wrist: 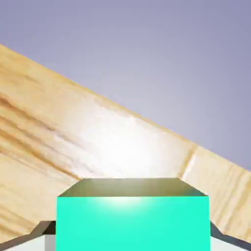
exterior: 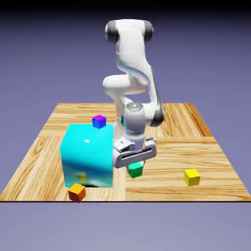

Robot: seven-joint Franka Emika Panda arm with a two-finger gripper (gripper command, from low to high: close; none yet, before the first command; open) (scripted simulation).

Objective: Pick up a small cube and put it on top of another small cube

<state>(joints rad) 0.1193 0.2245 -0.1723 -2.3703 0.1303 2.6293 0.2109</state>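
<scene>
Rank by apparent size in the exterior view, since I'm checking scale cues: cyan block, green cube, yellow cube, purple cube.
1. cyan block, by far the largest.
2. yellow cube and green cube look alike.
3. purple cube, slightly smaller, though it sits farther away.

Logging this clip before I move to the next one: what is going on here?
The white arm has its gripper down on the green cube, beside the big cyan block. In the hand view the green cube fills the space between the fingers, so it looks gripped. Whether it is off the table is unclear. Orange, yellow and purple cubes sit apart.
</scene>
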